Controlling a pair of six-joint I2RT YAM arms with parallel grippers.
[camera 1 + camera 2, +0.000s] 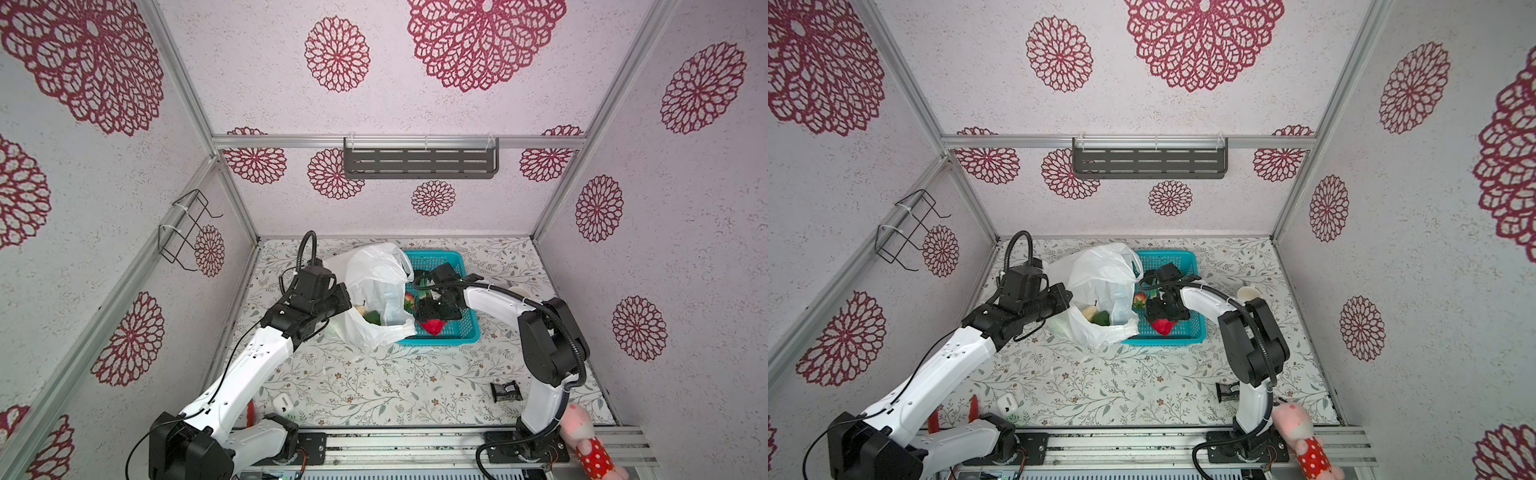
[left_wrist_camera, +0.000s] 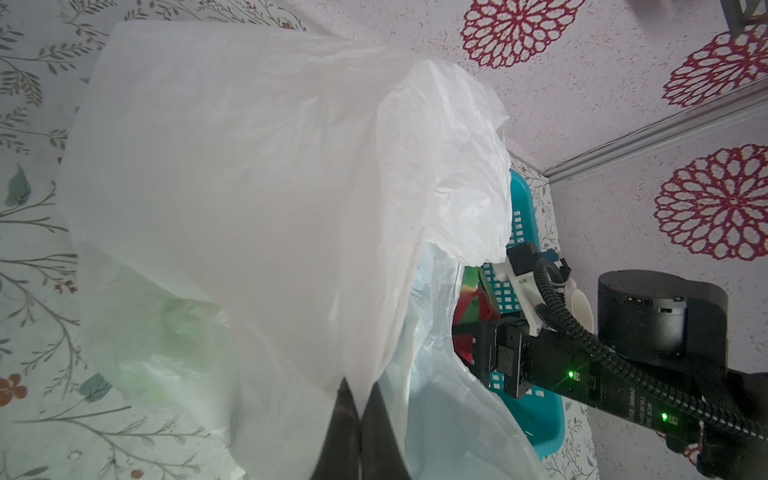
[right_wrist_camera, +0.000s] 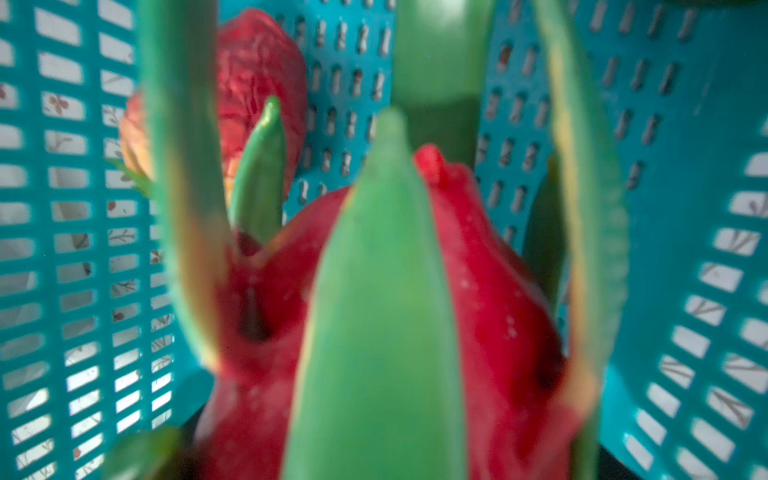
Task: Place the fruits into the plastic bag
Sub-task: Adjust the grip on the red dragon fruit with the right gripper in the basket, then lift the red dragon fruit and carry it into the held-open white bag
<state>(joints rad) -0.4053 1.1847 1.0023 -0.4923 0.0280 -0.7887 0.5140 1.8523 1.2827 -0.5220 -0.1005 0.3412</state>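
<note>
In both top views you see the plastic bag (image 1: 374,278) standing open-mouthed on the floral surface (image 1: 374,382), its right side pressed against the teal basket (image 1: 440,340). Your left end effector (image 1: 348,300) sits at the bag's left rim. A pale pear (image 1: 360,310) and a green fruit (image 1: 372,317) lie inside the bag. Your right end effector (image 1: 432,313) reaches down into the basket, directly over the dragon fruit (image 1: 432,328), which lies at the basket's near end. A small red-yellow fruit (image 1: 409,300) sits in the basket by the wall next to the bag. A pink plush toy (image 1: 590,449) lies at the near right corner, and a black packet (image 1: 506,391) rests on the surface beside the right arm.

In the left wrist view, your left end effector's two dark fingers are pressed together with the bag's thin film pinched between them. The film rises from there and fills most of the view. Past it you can make out the basket and the right arm.

In the right wrist view, the dragon fruit fills the middle, very close and blurred, with its green scales pointing up. The basket's perforated walls surround it, and the red-yellow fruit lies behind it. The fingers do not show here, so you cannot tell whether the right end effector is apart or clamped on the fruit.
</note>
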